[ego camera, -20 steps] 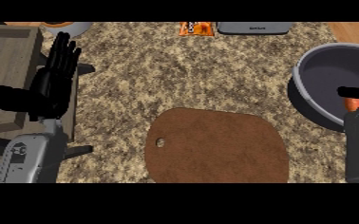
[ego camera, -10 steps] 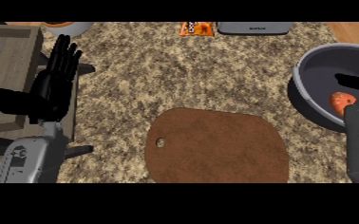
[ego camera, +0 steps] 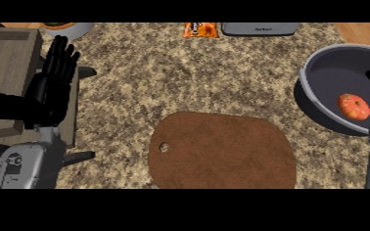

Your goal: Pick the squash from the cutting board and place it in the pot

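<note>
The orange squash (ego camera: 353, 106) lies inside the grey pot (ego camera: 318, 68) at the right edge of the head view, with nothing touching it. The brown cutting board (ego camera: 221, 151) sits bare at lower centre, a small hole near its left side. My left hand (ego camera: 53, 81) rests open at the left, fingers straight and pointing up, far from both board and pot. My right hand barely shows at the right edge of the view.
A grey rectangular appliance (ego camera: 259, 28) and an orange packet (ego camera: 200, 30) sit along the far edge. A bowl (ego camera: 66, 28) stands at the far left corner. A wooden box (ego camera: 16, 54) lies under my left hand.
The squash has settled lower in the pot, and my right arm has withdrawn almost out of the view at the right edge. The left hand has not moved.
</note>
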Motion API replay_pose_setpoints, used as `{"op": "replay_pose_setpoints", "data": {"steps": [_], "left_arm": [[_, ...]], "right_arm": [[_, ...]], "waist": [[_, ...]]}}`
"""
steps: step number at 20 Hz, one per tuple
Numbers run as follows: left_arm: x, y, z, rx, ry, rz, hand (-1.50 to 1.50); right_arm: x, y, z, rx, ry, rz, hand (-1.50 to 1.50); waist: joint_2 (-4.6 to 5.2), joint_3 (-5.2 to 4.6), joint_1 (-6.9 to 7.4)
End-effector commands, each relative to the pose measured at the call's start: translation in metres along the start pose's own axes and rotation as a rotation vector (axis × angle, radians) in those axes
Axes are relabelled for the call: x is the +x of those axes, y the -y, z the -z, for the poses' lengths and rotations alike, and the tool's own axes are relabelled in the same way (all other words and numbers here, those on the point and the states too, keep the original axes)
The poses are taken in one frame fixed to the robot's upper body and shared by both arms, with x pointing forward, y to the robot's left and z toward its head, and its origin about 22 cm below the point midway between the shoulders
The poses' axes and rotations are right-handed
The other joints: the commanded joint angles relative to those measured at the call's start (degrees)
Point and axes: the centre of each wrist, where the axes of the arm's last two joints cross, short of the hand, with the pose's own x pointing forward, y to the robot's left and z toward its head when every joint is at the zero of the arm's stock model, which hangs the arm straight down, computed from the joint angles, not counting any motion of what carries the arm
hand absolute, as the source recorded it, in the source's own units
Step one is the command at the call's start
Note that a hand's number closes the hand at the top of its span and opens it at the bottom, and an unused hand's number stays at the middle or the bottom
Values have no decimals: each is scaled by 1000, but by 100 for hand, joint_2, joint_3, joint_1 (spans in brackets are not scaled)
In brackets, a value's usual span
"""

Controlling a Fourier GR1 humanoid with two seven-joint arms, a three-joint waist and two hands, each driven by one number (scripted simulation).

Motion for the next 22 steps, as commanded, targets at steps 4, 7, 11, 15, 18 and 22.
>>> {"op": "replay_pose_setpoints", "data": {"steps": [4,7,11,15,18,22], "left_arm": [[-5,-9,-12,-6,-5,1,0],[2,-29,-6,12,-1,5,0],[-21,0,-5,-1,3,5,0],[14,-3,6,23,7,1,0],[7,-9,-6,-15,-2,-12,0],[0,-7,5,-4,8,5,0]], "right_arm": [[-18,61,21,-93,43,129,-150],[-47,101,-1,-134,24,160,-150],[-74,123,-10,-160,24,162,-150],[-99,163,-22,-175,40,169,-150],[-101,193,-9,-183,36,161,-150],[-110,230,-23,-184,36,167,-150]], "waist": [[-6,-3,-19],[-21,-6,-79],[8,-1,-35],[-6,4,-54],[1,0,-16],[-4,-1,-75]]}}
